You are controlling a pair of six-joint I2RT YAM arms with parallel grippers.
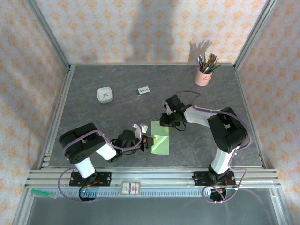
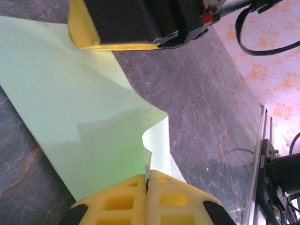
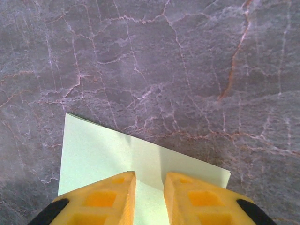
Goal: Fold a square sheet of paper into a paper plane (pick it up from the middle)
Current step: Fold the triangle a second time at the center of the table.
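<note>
The square sheet of paper (image 1: 161,144) lies pale green on the dark table between the two arms, partly folded, with its left side lifted. My left gripper (image 1: 148,143) is at the sheet's left edge. In the left wrist view its yellow fingertips (image 2: 126,197) are shut on a raised, curled fold of the sheet (image 2: 84,112). My right gripper (image 1: 165,123) is over the sheet's far end. In the right wrist view it (image 3: 149,180) is open by a narrow gap, both fingers over the paper (image 3: 103,150) near its far edge.
A pink pencil cup (image 1: 203,75) stands at the back right. A small white square dish (image 1: 104,95) and a small white printed card (image 1: 142,90) lie at the back left of centre. Aluminium rails and patterned walls border the table (image 1: 225,93).
</note>
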